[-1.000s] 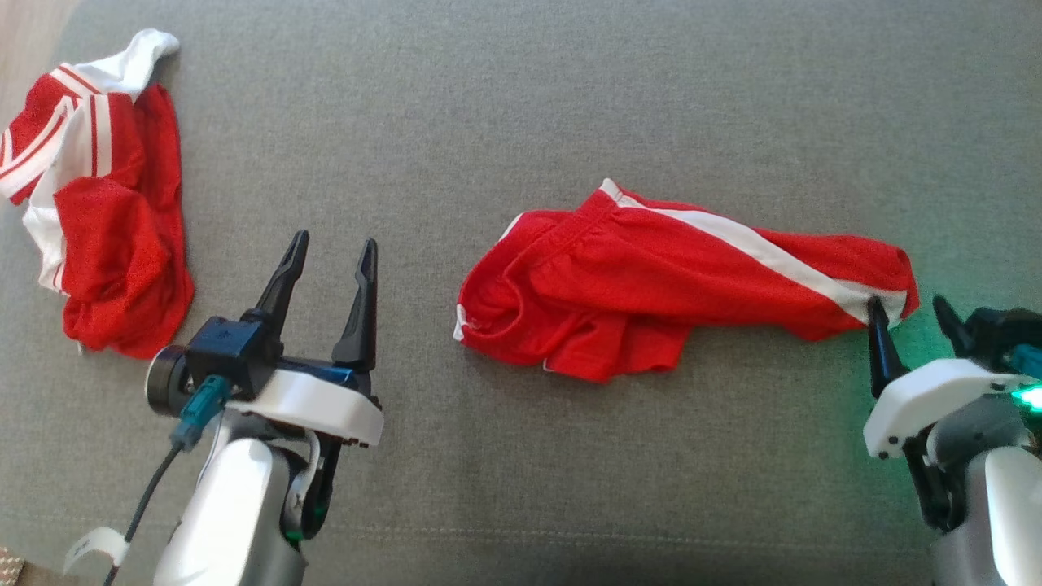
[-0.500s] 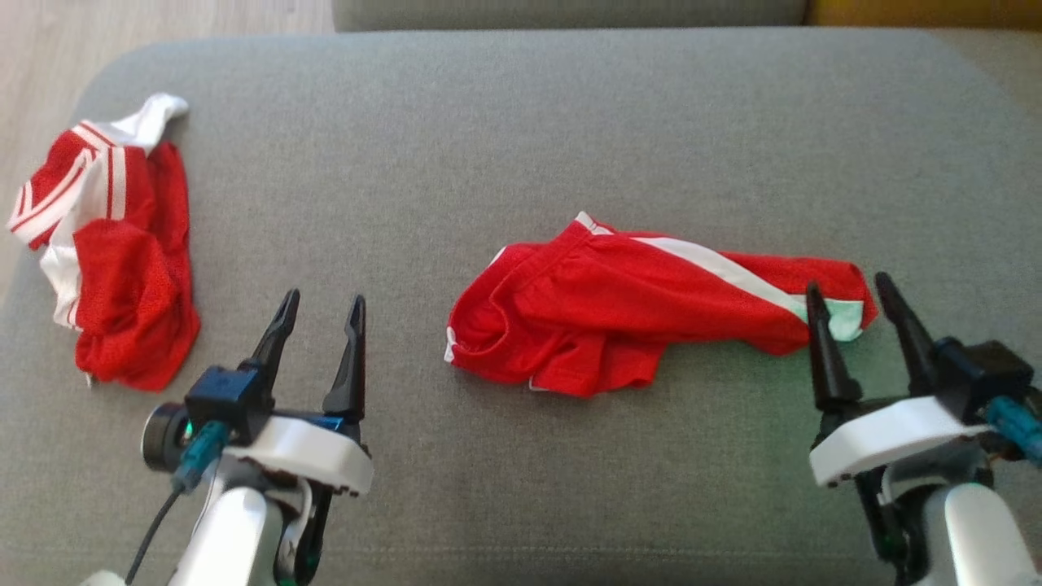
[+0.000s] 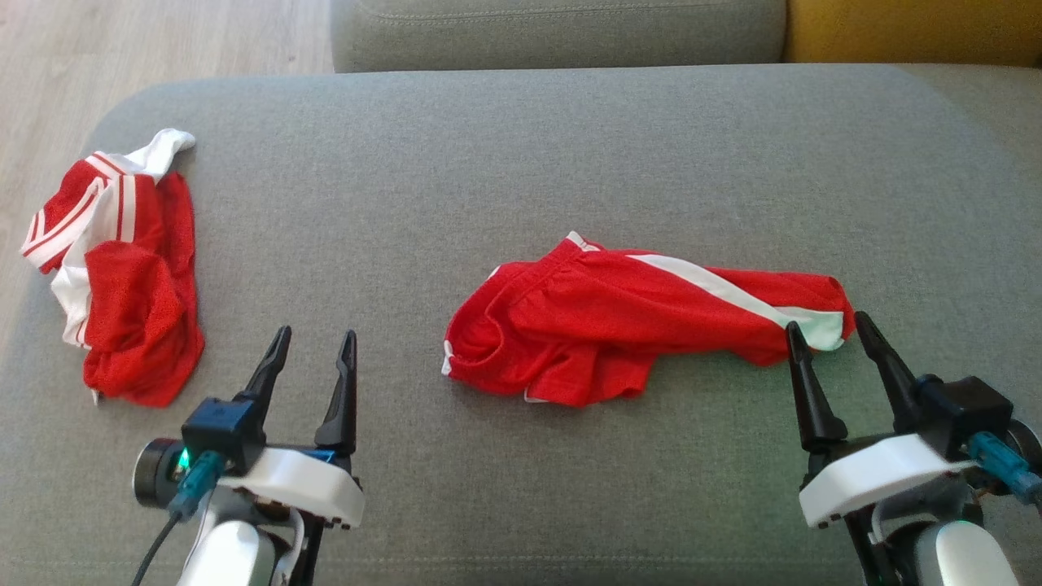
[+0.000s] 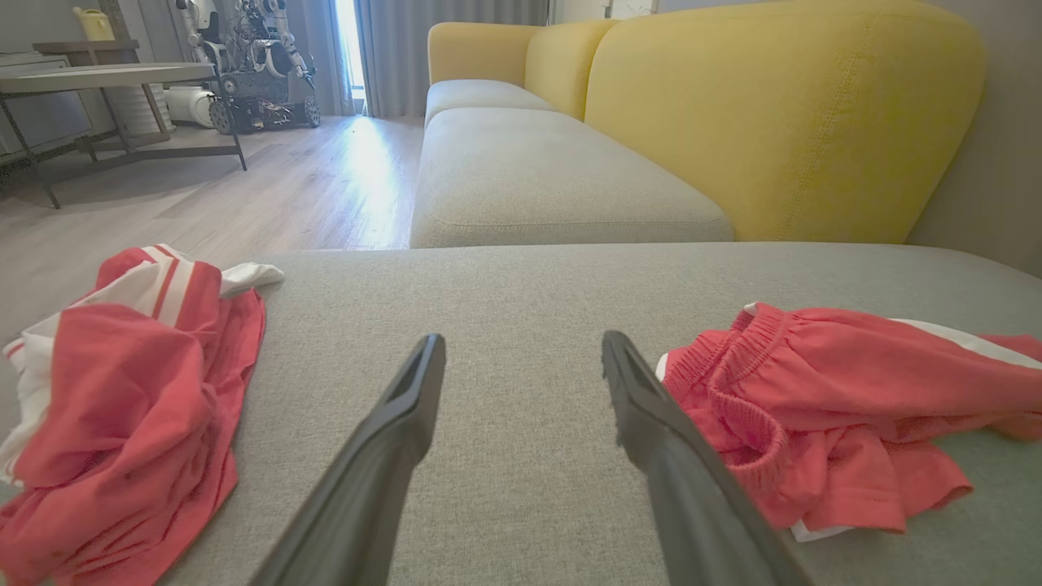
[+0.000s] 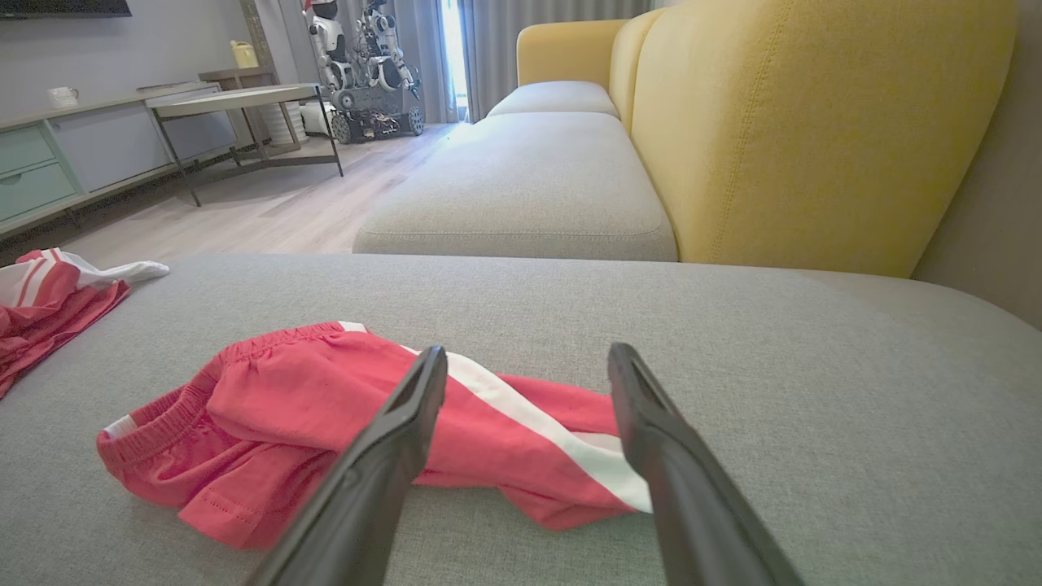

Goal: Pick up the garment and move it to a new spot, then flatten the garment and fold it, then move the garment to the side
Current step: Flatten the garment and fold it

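**Head view.** The red shorts (image 3: 635,325) lay crumpled just right of frame centre on the grey cushion (image 3: 521,146). The waistband was toward the left, and a white side stripe ran out to the right end. My right gripper (image 3: 824,319) sat at lower right with its fingers spread apart. Its tips were at the shorts' right hem with nothing clamped (whether a tip brushed the cloth I could not tell). My left gripper (image 3: 316,332) sat at lower left, fingers likewise apart and empty, over bare cushion. A second garment (image 3: 122,268), red with white bands, was heaped at the far left of the cushion, well apart from the shorts.

**Left wrist view.** The two dark fingers rose spread from the bottom centre with plain cushion between them. The waistband end of the shorts lay at right of frame, just past the right-hand finger. The second garment filled the lower left. A yellow backrest (image 4: 781,122) stood at upper right and wood floor (image 4: 309,179) at upper left.

**Right wrist view.** The fingers were again spread. The striped end of the shorts lay across the gap beyond them, and the rest bunched toward the lower left. The second garment showed at the left edge.
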